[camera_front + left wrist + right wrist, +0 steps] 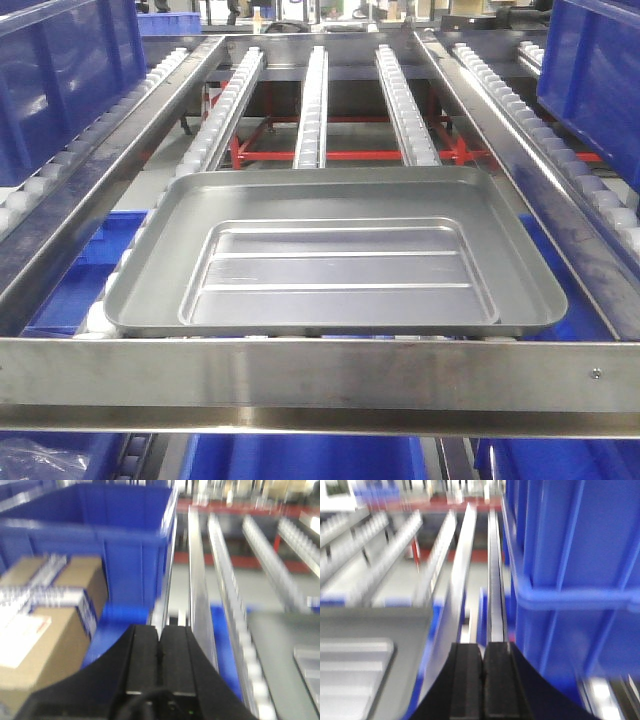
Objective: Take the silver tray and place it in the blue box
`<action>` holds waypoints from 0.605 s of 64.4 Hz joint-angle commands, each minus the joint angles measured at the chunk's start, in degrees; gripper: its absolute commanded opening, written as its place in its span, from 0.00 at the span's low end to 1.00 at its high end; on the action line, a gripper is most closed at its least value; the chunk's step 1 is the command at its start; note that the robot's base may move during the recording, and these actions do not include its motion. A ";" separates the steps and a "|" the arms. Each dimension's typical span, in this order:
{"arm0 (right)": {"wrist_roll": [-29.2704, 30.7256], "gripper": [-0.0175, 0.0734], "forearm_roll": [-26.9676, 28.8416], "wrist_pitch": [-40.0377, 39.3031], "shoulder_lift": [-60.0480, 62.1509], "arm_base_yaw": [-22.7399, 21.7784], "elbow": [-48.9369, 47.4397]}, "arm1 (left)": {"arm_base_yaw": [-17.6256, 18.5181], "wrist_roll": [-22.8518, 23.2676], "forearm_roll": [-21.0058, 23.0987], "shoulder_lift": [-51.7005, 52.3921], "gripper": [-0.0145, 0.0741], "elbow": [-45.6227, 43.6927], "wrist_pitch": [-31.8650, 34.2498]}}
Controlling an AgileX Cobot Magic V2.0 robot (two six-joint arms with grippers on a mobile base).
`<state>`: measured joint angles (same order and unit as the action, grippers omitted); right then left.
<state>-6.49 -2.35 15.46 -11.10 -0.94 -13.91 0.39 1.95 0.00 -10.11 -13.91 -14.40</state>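
One silver tray (335,255) is counted, two blue boxes (60,80) (590,70), two cardboard cartons (75,575) (40,650), two pincers (159,630) (482,647), three central roller rails (313,100) (235,100) (405,100).

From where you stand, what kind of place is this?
Probably a warehouse or factory picking line: roller rails carrying a silver tray, blue plastic crates alongside, and a cardboard carton.

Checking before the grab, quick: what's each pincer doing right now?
Left pincer: closed, holding nothing.
Right pincer: closed, holding nothing.

Left gripper (160,632): black, blocky, flat-topped; a dark cable (149,697) is seen behind the jaws.
Right gripper (483,650): black, blocky, flat-topped.
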 commanded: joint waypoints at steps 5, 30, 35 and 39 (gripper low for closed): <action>-0.10 0.25 0.00 9.50 -14.41 0.03 -10.75 | 0.05 0.18 0.52 -12.96 0.05 -10.58 -10.13; -0.10 0.25 0.56 16.41 -37.10 0.03 -17.20 | 0.05 0.18 4.02 -37.54 0.05 -17.32 -17.41; -0.10 0.25 1.04 16.35 -38.28 0.03 -17.20 | 0.05 0.18 5.86 -40.15 0.05 -17.49 -17.55; -0.10 0.25 1.08 16.22 -38.63 0.03 -17.20 | 0.05 0.18 7.83 -41.66 0.05 -18.14 -18.65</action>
<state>-6.57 -1.34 35.34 -49.49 -0.94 -28.91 0.39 1.95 4.97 -50.41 -29.37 -34.69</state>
